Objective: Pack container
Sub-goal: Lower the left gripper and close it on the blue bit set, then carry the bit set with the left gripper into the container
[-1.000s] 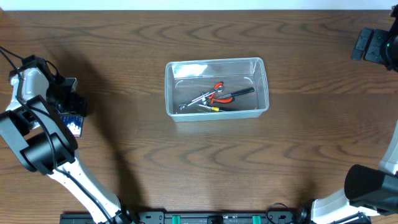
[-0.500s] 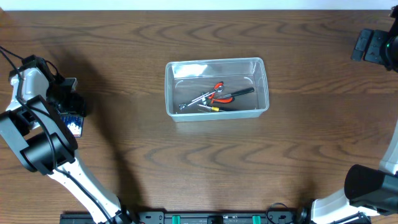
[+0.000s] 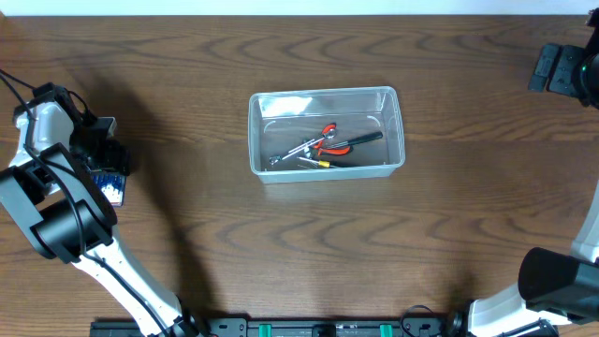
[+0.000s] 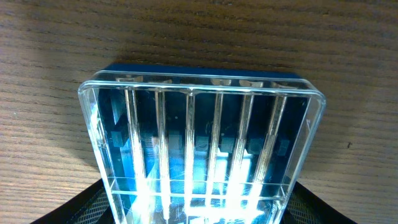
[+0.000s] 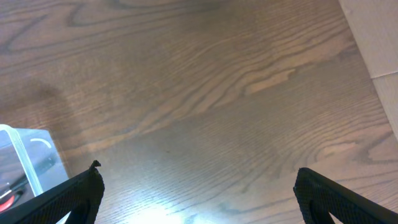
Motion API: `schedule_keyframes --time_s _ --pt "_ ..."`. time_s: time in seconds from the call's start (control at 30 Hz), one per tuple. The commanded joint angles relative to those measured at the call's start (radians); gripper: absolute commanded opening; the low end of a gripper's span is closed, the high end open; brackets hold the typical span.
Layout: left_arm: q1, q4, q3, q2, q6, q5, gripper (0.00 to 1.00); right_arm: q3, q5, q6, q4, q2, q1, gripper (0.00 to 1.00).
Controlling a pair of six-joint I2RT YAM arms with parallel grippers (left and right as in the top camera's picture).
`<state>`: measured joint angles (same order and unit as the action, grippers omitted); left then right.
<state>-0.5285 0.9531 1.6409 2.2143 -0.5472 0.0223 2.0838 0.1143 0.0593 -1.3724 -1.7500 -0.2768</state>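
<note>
counter (image 3: pixel 187 243): dark brown, wavy wood grain | container (image 3: pixel 323 94): clear | inside container: red handles (image 3: pixel 329 131), black handle (image 3: pixel 367 139), yellow tip (image 3: pixel 323 163) | case (image 4: pixel 199 155) far left of container: blue, clear ribbed lid

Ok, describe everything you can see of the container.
The container is a clear plastic rectangular tub with rounded corners and a rim, open-topped. It stands upright near the middle of the wooden table, its long side running across the overhead view. Inside lie a few hand tools, among them red-handled pliers and a black-handled one. Only table and tools touch it.
</note>
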Motion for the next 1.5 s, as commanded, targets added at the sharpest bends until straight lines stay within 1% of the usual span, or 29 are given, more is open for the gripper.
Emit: schedule_keyframes --time_s 0.0,0.03,0.13,0.27,0.43,0.5,0.67,0.8,0.87,0.97,1.03,1.13,1.2,1.33,1.47 --pt "-0.004 -0.009 -0.034 0.028 0.01 -0.031 0.09 -0.003 0.017 -0.013 -0.003 0.003 -0.006 0.99" --pt "-0.004 -0.009 -0.033 0.028 0.01 -0.031 0.06 -0.003 0.017 -0.013 -0.003 0.003 -0.006 0.99" --pt "-0.004 -0.009 -0.029 0.026 0.018 -0.031 0.06 -0.003 0.017 -0.013 -0.003 0.003 -0.006 0.99" --pt "-0.003 -0.009 -0.005 0.005 0.096 -0.031 0.06 -0.003 0.018 -0.017 -0.003 0.003 -0.006 0.99" --pt "0.012 0.028 0.042 -0.096 0.161 -0.031 0.06 -0.003 0.018 -0.024 -0.004 0.003 -0.006 0.99" --pt "0.032 0.056 0.067 -0.158 0.215 -0.026 0.06 -0.003 0.017 -0.028 -0.002 0.003 -0.006 0.99" --pt "0.142 0.109 0.106 -0.33 0.22 0.079 0.06 -0.003 0.017 -0.029 0.0 0.003 -0.006 0.99" --pt "0.323 0.123 0.127 -0.465 0.218 0.094 0.06 -0.003 0.016 -0.031 -0.001 0.003 -0.006 0.99" --pt "0.445 0.118 0.132 -0.519 0.162 0.095 0.06 -0.003 0.014 -0.031 -0.004 0.003 -0.006 0.99" --pt "0.628 0.093 0.132 -0.559 0.014 0.094 0.06 -0.003 -0.01 -0.031 -0.004 0.003 -0.006 0.99" --pt "0.74 0.065 0.132 -0.561 -0.074 0.094 0.06 -0.003 -0.014 -0.032 -0.003 0.003 -0.006 0.99" --pt "0.871 0.008 0.13 -0.532 -0.145 0.095 0.06 -0.003 -0.014 -0.031 -0.004 0.003 -0.006 0.99" --pt "0.939 -0.027 0.13 -0.489 -0.188 0.095 0.06 -0.003 -0.014 -0.031 -0.006 0.003 -0.006 0.99" --pt "1.025 -0.059 0.13 -0.368 -0.259 0.098 0.06 -0.003 -0.014 -0.031 -0.008 0.003 -0.006 0.99" --pt "1.065 -0.07 0.13 -0.228 -0.264 0.098 0.06 -0.003 -0.014 -0.031 -0.014 0.003 -0.006 0.99"
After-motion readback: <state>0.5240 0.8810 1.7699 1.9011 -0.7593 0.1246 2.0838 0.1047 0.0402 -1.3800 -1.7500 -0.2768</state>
